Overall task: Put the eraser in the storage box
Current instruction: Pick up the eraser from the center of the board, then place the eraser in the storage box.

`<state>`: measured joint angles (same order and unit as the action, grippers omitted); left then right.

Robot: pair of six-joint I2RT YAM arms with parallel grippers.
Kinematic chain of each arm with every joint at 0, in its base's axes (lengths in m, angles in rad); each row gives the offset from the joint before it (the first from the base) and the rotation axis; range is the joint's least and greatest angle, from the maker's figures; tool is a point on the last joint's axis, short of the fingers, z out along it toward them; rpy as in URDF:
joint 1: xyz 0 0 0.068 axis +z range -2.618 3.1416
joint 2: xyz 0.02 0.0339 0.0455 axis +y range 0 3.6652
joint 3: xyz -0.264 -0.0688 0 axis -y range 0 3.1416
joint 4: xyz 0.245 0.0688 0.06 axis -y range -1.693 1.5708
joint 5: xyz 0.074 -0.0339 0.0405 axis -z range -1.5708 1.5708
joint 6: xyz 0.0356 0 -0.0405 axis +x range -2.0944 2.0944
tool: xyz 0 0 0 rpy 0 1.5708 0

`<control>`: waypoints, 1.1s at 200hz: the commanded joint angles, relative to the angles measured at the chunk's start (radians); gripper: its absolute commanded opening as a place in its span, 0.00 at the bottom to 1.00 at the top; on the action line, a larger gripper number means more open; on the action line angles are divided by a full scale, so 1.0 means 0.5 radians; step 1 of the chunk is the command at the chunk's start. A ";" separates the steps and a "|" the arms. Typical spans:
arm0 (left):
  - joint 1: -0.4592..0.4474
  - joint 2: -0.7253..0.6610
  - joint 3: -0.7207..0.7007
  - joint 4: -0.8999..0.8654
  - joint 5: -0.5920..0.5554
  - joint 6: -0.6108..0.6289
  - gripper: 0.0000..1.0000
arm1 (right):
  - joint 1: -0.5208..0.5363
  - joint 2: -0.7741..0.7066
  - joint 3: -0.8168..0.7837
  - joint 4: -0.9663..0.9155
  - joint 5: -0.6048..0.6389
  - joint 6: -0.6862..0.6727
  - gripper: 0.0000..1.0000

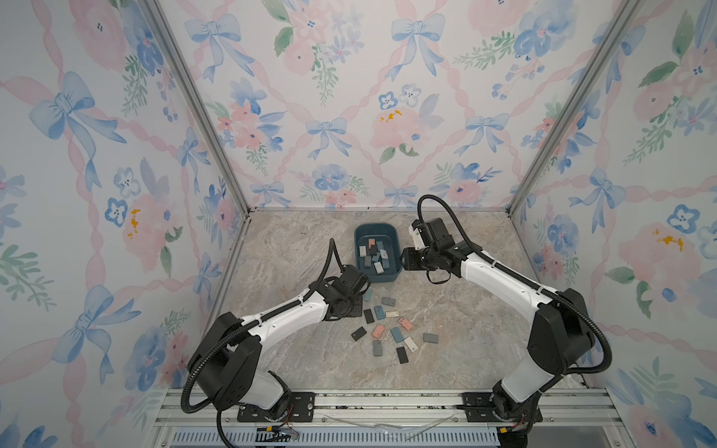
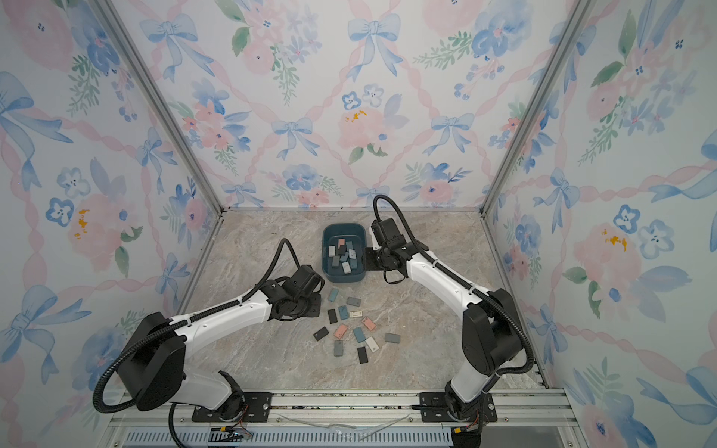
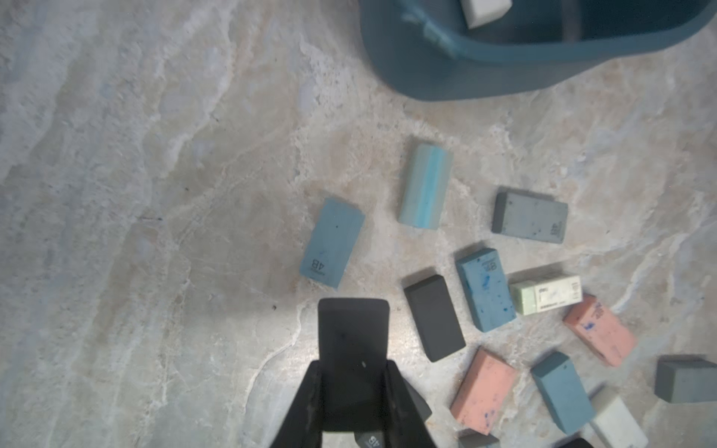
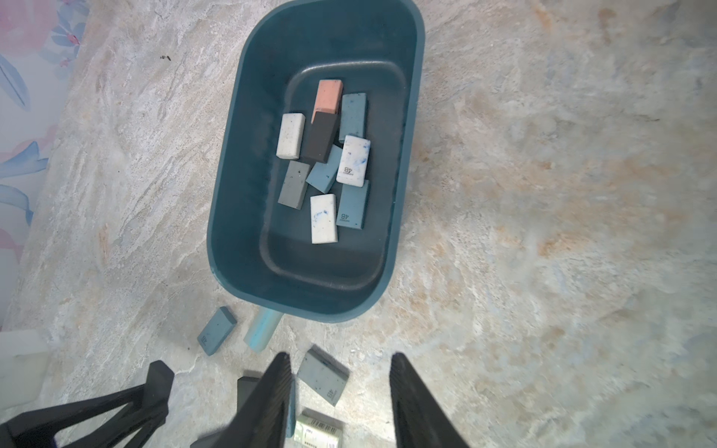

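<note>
Eraser (image 3: 353,329), black rectangular block, sits pinched in closed left gripper (image 3: 353,364) low over marbled counter (image 3: 155,194), elbow bent. Right gripper (image 4: 341,357) hangs open, empty, beside smooth teal round-cornered plastic storage box (image 4: 240,217) holding loose erasers (image 4: 324,219).

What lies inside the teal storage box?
Nine erasers show in the storage box: three white, three blue, one grey, one pink, one black. The black eraser partly covers the pink eraser; anything beneath is hidden.
</note>
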<state>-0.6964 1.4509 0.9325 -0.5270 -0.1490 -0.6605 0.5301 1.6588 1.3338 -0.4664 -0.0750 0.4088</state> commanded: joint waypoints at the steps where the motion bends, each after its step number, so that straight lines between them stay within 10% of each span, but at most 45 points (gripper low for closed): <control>1: 0.058 0.062 0.165 -0.010 0.074 0.162 0.24 | -0.040 -0.099 -0.034 0.007 0.008 0.017 0.45; 220: 0.423 1.656 2.097 -0.040 0.136 0.230 0.19 | -0.249 -0.357 -0.302 -0.024 -0.003 0.058 0.45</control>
<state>-0.4973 2.2127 1.9114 -0.5312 -0.0589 -0.4984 0.4213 1.5124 1.2045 -0.4667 -0.0753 0.4274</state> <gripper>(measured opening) 0.226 0.450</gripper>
